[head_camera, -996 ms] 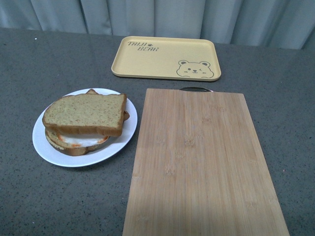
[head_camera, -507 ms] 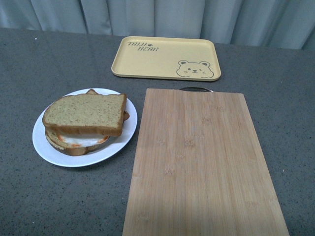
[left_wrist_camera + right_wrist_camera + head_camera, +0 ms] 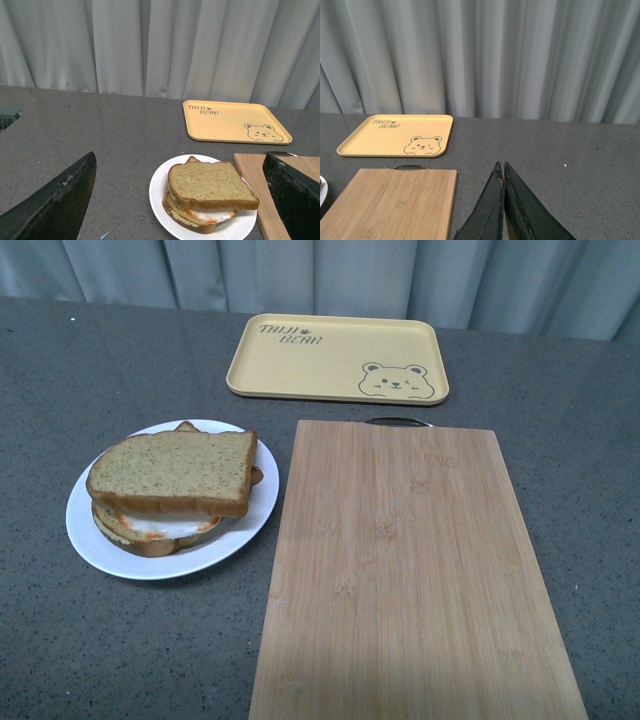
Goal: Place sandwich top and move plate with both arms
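The sandwich top (image 3: 175, 471), a brown wholegrain slice, lies on the egg-topped slice (image 3: 155, 528) on the white plate (image 3: 240, 525) at the table's left. It also shows in the left wrist view (image 3: 210, 185) on the plate (image 3: 160, 187). My left gripper (image 3: 182, 182) is open, its fingers (image 3: 55, 205) spread wide, raised and drawn back from the plate, holding nothing. My right gripper (image 3: 501, 167) is shut and empty, above the grey table to the right of the board. Neither arm shows in the front view.
A bamboo cutting board (image 3: 415, 570) lies right of the plate, and shows in the right wrist view (image 3: 395, 202). A yellow bear tray (image 3: 335, 358) sits at the back, near a grey curtain (image 3: 320, 270). The table is dark grey.
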Controlling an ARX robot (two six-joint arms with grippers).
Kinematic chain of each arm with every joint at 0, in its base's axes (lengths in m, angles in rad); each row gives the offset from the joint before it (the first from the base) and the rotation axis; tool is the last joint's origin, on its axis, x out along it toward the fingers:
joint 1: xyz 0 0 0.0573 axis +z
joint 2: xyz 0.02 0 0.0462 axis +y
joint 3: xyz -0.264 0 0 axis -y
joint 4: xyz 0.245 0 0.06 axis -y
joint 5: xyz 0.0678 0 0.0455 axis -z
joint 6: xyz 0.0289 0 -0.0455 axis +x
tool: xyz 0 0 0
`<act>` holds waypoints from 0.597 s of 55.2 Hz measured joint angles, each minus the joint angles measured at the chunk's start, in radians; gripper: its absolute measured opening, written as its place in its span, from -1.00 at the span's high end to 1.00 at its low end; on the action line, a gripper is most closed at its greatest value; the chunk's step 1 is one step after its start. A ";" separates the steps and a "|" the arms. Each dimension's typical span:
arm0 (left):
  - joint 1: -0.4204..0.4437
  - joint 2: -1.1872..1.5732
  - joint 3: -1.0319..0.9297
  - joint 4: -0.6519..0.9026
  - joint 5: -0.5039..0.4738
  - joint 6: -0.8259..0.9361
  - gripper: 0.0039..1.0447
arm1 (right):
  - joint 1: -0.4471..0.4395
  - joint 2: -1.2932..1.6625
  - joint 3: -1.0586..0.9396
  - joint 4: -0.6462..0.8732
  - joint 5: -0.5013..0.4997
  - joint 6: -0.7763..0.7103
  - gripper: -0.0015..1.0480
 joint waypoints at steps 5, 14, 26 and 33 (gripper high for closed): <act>0.000 0.000 0.000 0.000 0.000 0.000 -0.88 | 0.000 -0.115 0.000 -0.151 -0.002 -0.001 0.98; 0.000 0.000 0.000 0.000 0.000 0.000 -0.88 | 0.000 -0.167 0.000 -0.173 -0.002 -0.002 0.97; 0.000 0.000 0.000 0.000 0.000 0.000 -0.88 | 0.000 -0.167 0.000 -0.174 -0.002 -0.002 0.32; 0.000 0.000 0.000 -0.001 0.000 0.000 -0.88 | 0.000 -0.167 0.000 -0.174 -0.002 -0.002 -0.08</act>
